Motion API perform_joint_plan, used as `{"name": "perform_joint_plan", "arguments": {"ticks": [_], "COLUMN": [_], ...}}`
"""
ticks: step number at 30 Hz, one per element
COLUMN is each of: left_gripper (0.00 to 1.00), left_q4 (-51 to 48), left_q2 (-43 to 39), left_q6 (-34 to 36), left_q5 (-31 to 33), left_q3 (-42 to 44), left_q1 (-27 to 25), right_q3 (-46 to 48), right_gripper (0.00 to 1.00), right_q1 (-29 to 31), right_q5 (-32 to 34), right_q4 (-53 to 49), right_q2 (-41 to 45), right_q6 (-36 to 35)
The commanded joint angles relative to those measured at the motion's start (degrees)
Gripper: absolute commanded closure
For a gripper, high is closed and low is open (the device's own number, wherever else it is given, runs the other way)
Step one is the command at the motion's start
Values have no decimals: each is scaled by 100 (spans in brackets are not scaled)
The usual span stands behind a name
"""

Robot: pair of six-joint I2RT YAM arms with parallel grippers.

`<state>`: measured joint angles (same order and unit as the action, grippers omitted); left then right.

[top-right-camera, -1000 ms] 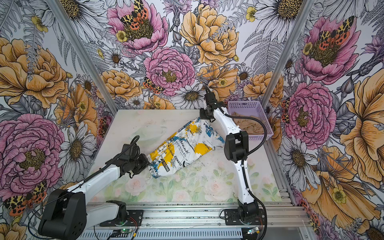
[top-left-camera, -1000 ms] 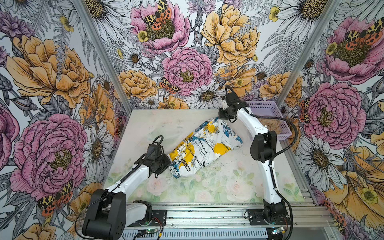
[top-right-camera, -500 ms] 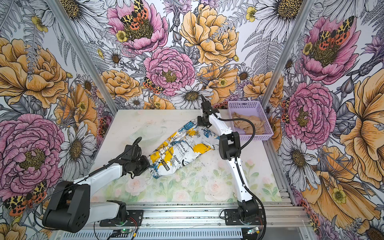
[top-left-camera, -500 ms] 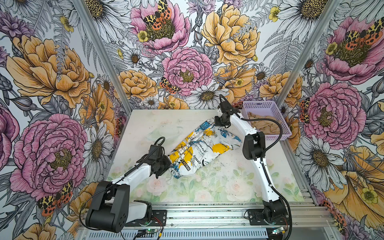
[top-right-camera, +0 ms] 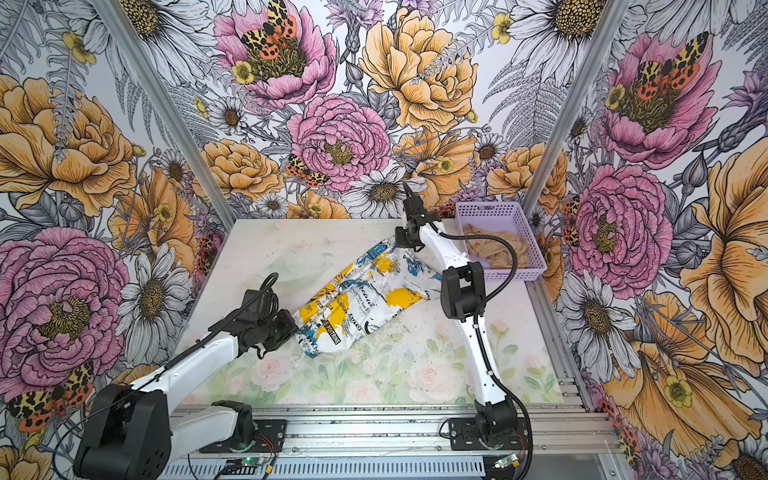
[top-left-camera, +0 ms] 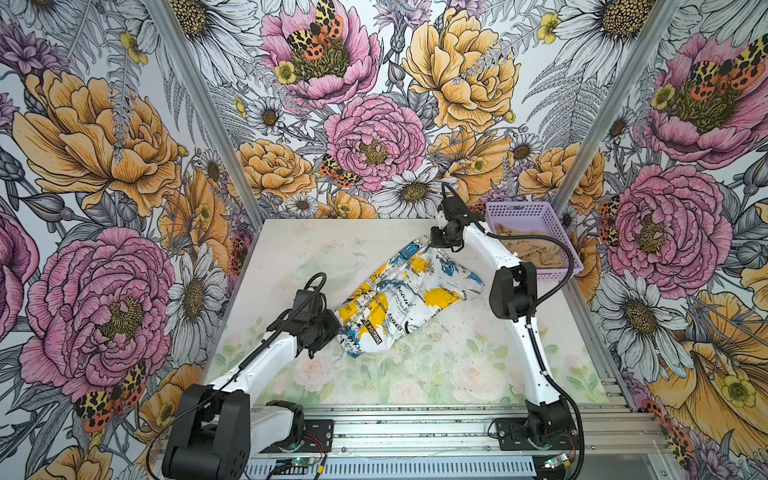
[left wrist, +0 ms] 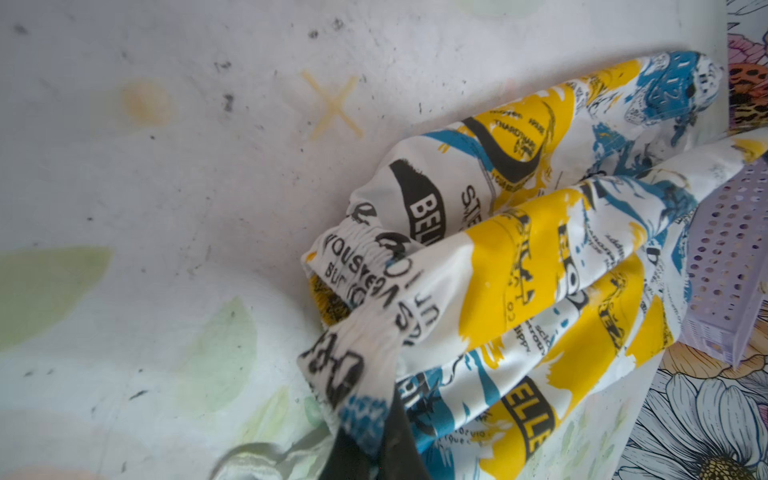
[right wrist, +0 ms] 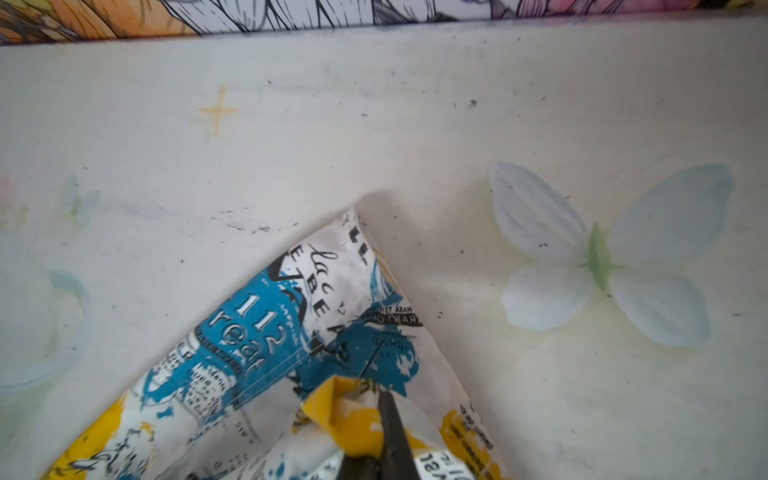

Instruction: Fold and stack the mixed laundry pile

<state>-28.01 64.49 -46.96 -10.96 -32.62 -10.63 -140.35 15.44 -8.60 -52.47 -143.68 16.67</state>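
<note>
The white garment with blue and yellow patches and black lettering (top-left-camera: 409,297) (top-right-camera: 365,297) lies stretched diagonally across the table in both top views. My left gripper (top-left-camera: 332,328) (top-right-camera: 291,328) is shut on its elastic waistband end nearest the front left. In the left wrist view the gathered band (left wrist: 361,266) bunches at the dark fingertips (left wrist: 399,432). My right gripper (top-left-camera: 436,243) (top-right-camera: 401,241) is shut on the far corner, where yellow cloth (right wrist: 345,415) folds against a dark finger (right wrist: 390,428). The tan-beige garment (top-left-camera: 536,249) (top-right-camera: 496,245) lies crumpled in the basket.
The lavender perforated basket (top-left-camera: 519,210) (top-right-camera: 490,208) stands at the table's back right corner, just right of the right arm; its wall also shows in the left wrist view (left wrist: 731,257). Floral walls enclose three sides. A metal rail (top-left-camera: 415,428) runs along the front.
The right gripper has carried its corner of the printed garment left and toward the front. The cloth bunched narrow, then spread a little wider. The left gripper has hardly moved.
</note>
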Motion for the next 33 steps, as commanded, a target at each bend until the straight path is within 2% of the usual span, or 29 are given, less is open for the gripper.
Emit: {"name": "perform_joint_plan", "arguments": {"ticks": [1, 6, 11, 23, 33], "left_gripper": [100, 100, 100, 100, 100], "left_q4": [-570, -722, -732, 102, 611], "left_q2": [-281, -540, -599, 343, 1355], "left_q6": [17, -23, 17, 469, 754], "left_q5": [167, 136, 159, 131, 227], "left_q3": [-121, -195, -351, -320, -596], "left_q1": [-4, 9, 99, 620, 728], "right_q3": [133, 184, -309, -1889, -1899], "right_gripper": [100, 100, 100, 100, 100], "right_q1": [-18, 12, 48, 94, 91], "right_q5": [186, 148, 77, 10, 301], "right_q4": [226, 227, 219, 337, 692], "right_q2": [790, 1188, 1161, -582, -1226], "right_q6": [48, 57, 102, 284, 446]}}
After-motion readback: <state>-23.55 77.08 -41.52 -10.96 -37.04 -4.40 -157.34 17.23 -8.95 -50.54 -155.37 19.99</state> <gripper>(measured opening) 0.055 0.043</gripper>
